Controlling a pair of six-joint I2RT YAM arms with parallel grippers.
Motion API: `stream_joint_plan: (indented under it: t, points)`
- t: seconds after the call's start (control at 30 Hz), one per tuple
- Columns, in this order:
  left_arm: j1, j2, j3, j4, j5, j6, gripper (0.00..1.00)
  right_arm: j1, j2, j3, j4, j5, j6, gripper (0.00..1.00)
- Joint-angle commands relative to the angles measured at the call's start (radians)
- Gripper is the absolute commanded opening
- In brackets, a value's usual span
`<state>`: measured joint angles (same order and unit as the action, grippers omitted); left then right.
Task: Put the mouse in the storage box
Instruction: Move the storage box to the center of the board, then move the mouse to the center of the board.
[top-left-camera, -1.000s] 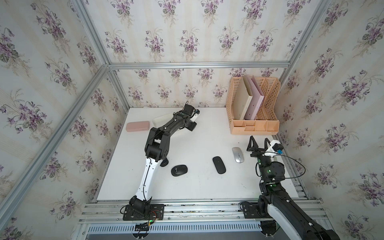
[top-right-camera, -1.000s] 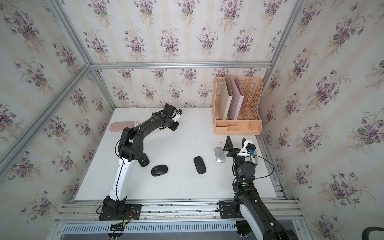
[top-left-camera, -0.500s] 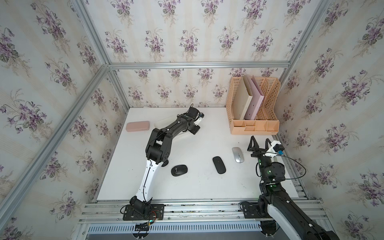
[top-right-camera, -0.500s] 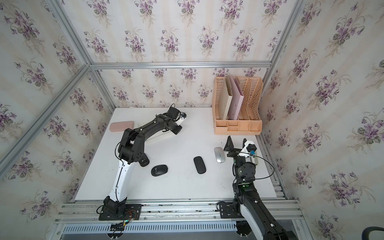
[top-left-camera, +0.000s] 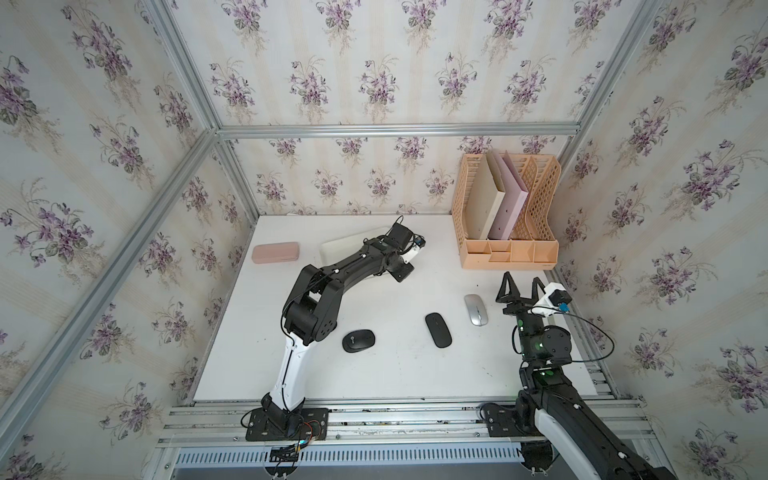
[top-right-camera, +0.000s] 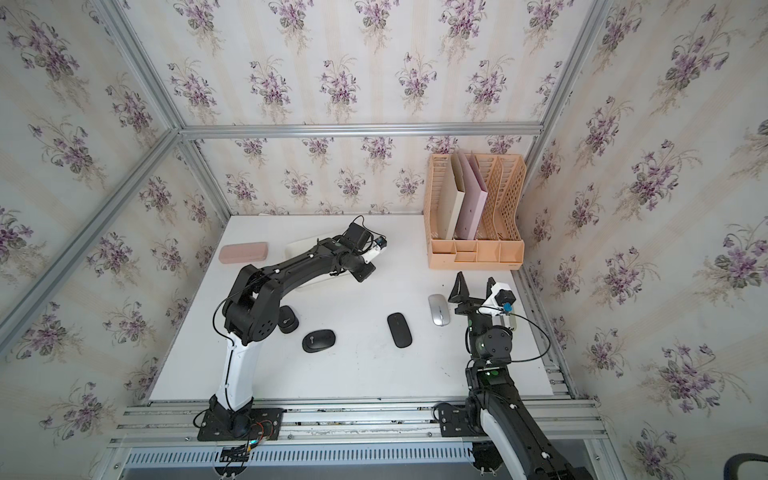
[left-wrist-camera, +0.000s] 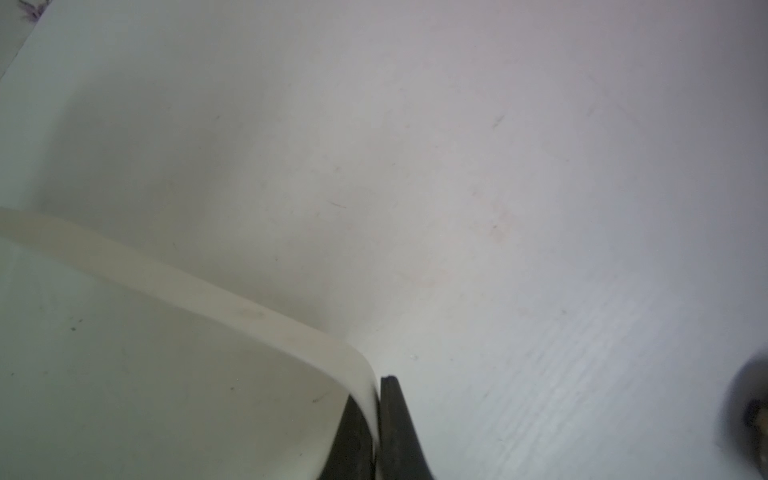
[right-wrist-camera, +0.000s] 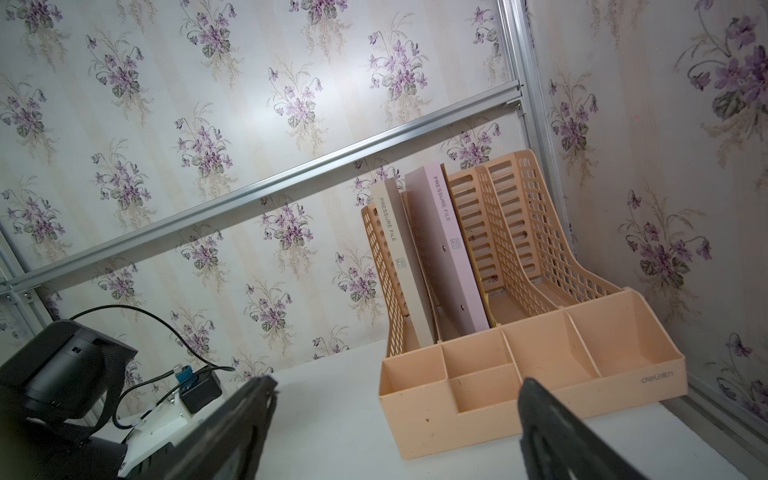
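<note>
The storage box (top-left-camera: 343, 248) lies at the back of the worktop (top-left-camera: 374, 374), between the pink case (top-left-camera: 275, 252) and the peach file rack (top-left-camera: 509, 253), with the left arm (top-left-camera: 357, 266) stretched across it. In the left wrist view the left jaws are closed on the box's low wall (left-wrist-camera: 166, 278) just beside a rounded corner, one finger (left-wrist-camera: 353, 436) inside the wall and the other outside. The box seems to sit flat, though the arm hides much of it. All the mice are outside the box, nearer the front. A silver mouse (top-left-camera: 475, 309), a slim black mouse (top-left-camera: 438, 330) and a rounded black mouse (top-left-camera: 359, 340) show in both top views. A fourth black mouse (top-right-camera: 288, 319) shows in a top view, half hidden by the left arm's elbow. The right arm (top-left-camera: 540, 345) is raised just beside the silver mouse. The right jaws are spread wide, gripping nothing, and point toward the file rack.
</note>
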<state>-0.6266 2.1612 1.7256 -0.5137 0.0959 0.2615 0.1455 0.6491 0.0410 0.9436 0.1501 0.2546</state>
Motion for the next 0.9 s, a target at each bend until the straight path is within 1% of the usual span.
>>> stream_joint_plan:
  t: [0.0, 0.13, 0.27, 0.37, 0.43, 0.5, 0.57, 0.63, 0.87]
  points:
    - [-0.06, -0.029, -0.02, -0.018, 0.031, 0.048, 0.0, 0.001, -0.009, -0.004, 0.011, 0.023, 0.002, 0.95]
    - [-0.135, -0.031, -0.023, -0.087, 0.06, 0.048, 0.0, 0.002, -0.023, -0.013, 0.017, 0.031, 0.011, 0.94]
    - [-0.198, -0.015, -0.029, -0.114, 0.073, -0.005, 0.0, 0.001, -0.027, -0.023, 0.024, 0.038, 0.026, 0.94]
    - [-0.234, 0.0, -0.033, -0.108, 0.031, -0.08, 0.0, 0.002, -0.016, -0.027, 0.037, 0.038, 0.026, 0.94]
    - [-0.236, 0.014, -0.022, -0.117, 0.024, -0.164, 0.0, 0.001, -0.012, -0.026, 0.036, 0.037, 0.031, 0.94]
    - [-0.237, 0.016, -0.026, -0.109, 0.006, -0.211, 0.0, 0.0, -0.006, -0.027, 0.044, 0.031, 0.032, 0.94]
    - [-0.244, 0.008, -0.054, -0.071, -0.02, -0.217, 0.0, 0.0, -0.003, -0.027, 0.045, 0.031, 0.031, 0.94]
    - [-0.246, 0.009, -0.061, -0.062, -0.019, -0.221, 0.0, 0.002, -0.002, -0.028, 0.048, 0.033, 0.038, 0.94]
    - [-0.254, 0.0, -0.079, -0.052, 0.003, -0.156, 0.0, 0.0, 0.003, -0.027, 0.054, 0.034, 0.034, 0.94]
